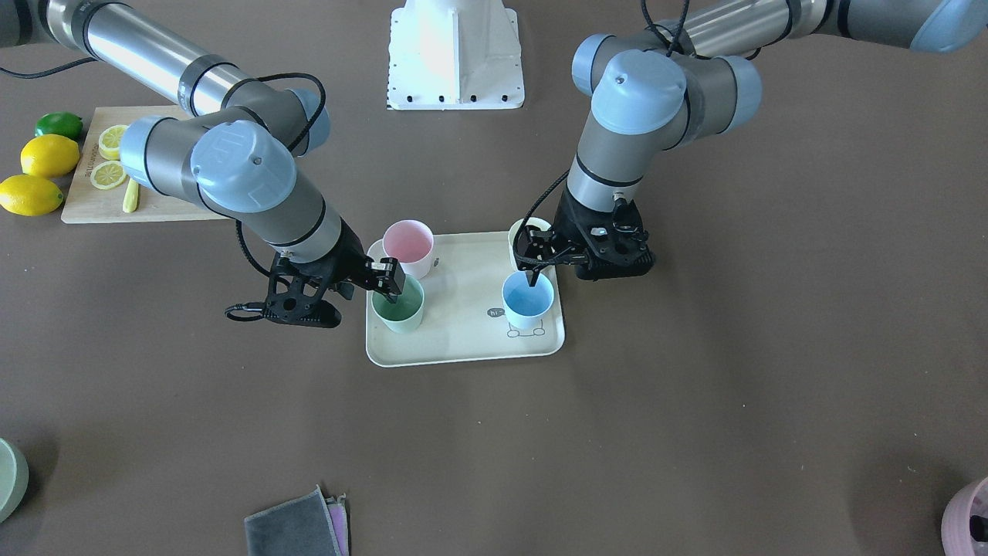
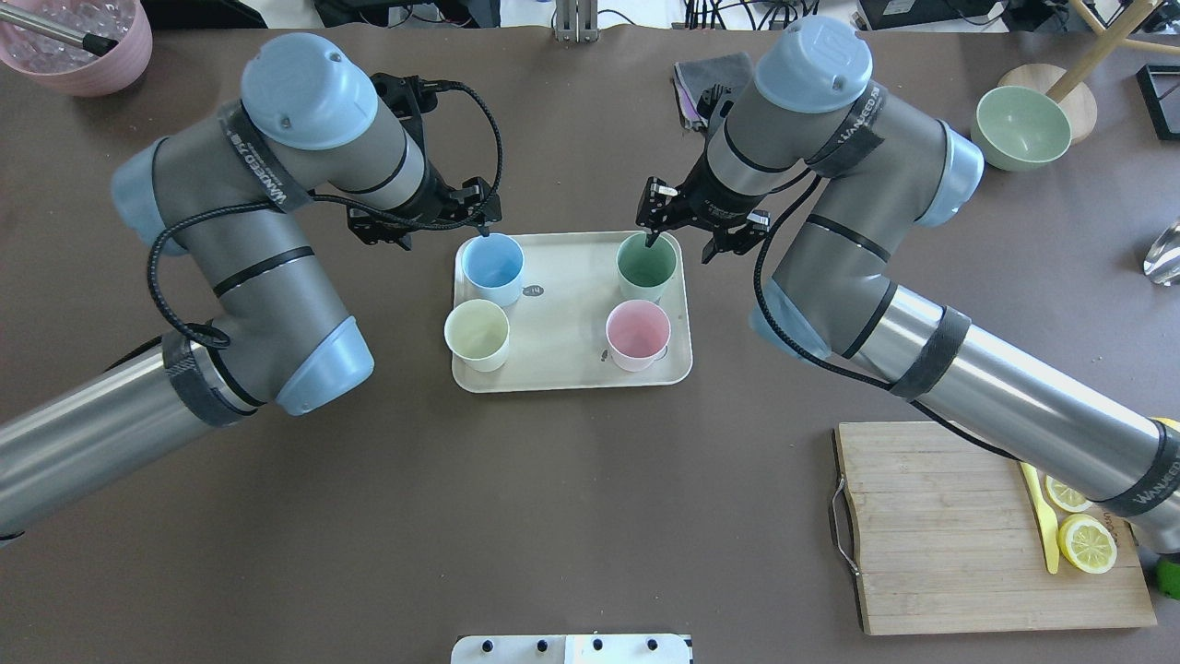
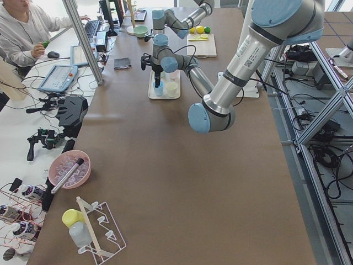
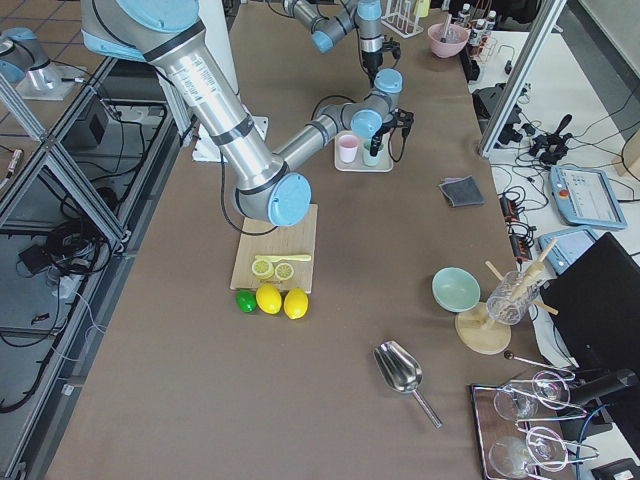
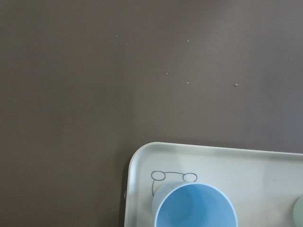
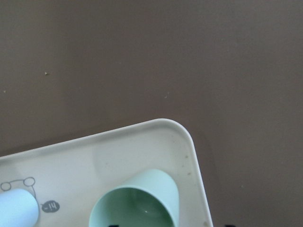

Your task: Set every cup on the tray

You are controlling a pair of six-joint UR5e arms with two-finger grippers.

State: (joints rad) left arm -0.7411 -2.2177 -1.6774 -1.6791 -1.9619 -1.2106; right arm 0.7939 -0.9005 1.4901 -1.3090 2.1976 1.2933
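The cream tray [image 2: 572,364] holds all four cups. The light blue cup [image 2: 491,267] and the sage green cup [image 2: 647,267] stand at its far corners. The cream-white cup [image 2: 477,334] and the pink cup [image 2: 637,334] stand at its near corners. My left gripper [image 2: 483,224] hangs over the blue cup's far rim, with its fingers above the cup [image 1: 528,300]. It looks open. My right gripper [image 2: 656,238] is at the green cup's far rim [image 1: 398,303]. It is open, with its fingertips apart at the bottom edge of the right wrist view. Both cups rest on the tray.
A wooden cutting board [image 2: 959,526] with lemon slices lies near right, with whole lemons [image 1: 48,154] beside it. A larger green bowl [image 2: 1020,127] is far right and a mauve pot [image 2: 78,41] far left. Folded cloths [image 2: 710,78] lie beyond the tray.
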